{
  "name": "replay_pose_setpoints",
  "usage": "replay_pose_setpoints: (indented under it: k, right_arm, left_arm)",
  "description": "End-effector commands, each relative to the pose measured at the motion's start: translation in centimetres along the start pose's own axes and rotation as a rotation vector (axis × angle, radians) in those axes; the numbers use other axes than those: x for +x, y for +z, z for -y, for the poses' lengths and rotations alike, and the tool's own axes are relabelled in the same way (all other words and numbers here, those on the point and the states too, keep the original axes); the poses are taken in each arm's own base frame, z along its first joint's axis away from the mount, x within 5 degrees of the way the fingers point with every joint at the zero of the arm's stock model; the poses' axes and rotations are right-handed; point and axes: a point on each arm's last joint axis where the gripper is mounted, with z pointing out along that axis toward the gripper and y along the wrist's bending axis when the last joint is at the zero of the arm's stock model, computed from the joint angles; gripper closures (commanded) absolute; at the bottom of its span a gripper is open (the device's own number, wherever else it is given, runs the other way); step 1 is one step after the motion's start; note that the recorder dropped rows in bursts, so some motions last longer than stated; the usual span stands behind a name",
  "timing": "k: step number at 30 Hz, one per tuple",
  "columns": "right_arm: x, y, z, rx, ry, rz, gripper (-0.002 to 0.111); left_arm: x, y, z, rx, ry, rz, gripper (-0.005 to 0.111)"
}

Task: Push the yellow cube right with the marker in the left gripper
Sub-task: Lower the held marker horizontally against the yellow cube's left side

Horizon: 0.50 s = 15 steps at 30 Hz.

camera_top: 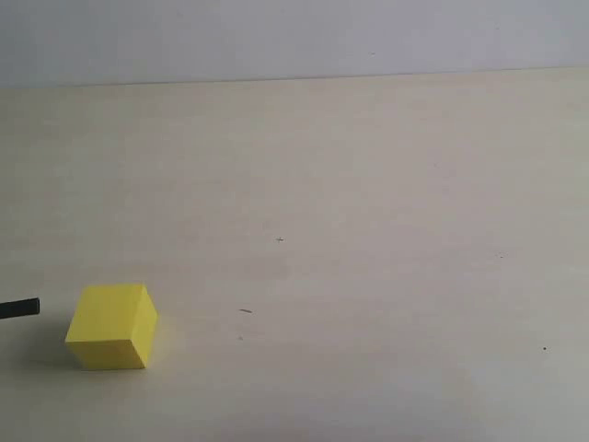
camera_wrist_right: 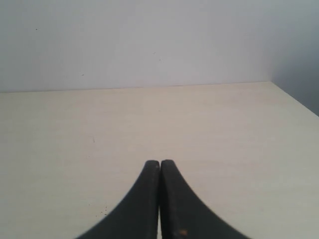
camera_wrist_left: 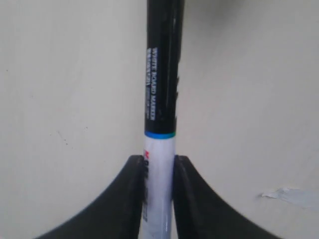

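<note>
The yellow cube [camera_top: 111,326] rests on the pale table near the front left of the exterior view. Just left of it, the black end of the marker [camera_top: 20,308] pokes in from the frame's edge, a short gap away from the cube. In the left wrist view my left gripper [camera_wrist_left: 159,162] is shut on the marker's white barrel [camera_wrist_left: 159,194], and the black cap [camera_wrist_left: 163,64] sticks out beyond the jaws. The cube does not show in that view. My right gripper [camera_wrist_right: 159,163] is shut with nothing in it, above bare table.
The pale table [camera_top: 368,230] meets a grey-white wall along its far edge. A small scrap of white tape [camera_wrist_left: 289,195] lies on the table near the left gripper. The table's corner [camera_wrist_right: 271,83] shows in the right wrist view.
</note>
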Motion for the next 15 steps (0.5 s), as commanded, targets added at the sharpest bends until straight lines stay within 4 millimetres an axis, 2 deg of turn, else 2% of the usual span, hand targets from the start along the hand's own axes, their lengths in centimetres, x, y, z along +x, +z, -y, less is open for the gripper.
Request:
replay_pose_setpoints:
  k: [1,10,15]
  right_arm:
    - [0.1,0.0,0.0,0.005,-0.001,0.005,0.108]
    - [0.1,0.0,0.0,0.005,-0.001,0.005,0.108]
    - [0.1,0.0,0.0,0.005,-0.001,0.005,0.108]
  left_arm:
    - [-0.2,1.0,0.3,0.072,0.061,0.002,0.107]
    - [-1.3,4.3,0.4,0.216,0.136,-0.031,0.107]
    - [-1.6,4.9,0.1,0.225,0.160,-0.029,0.107]
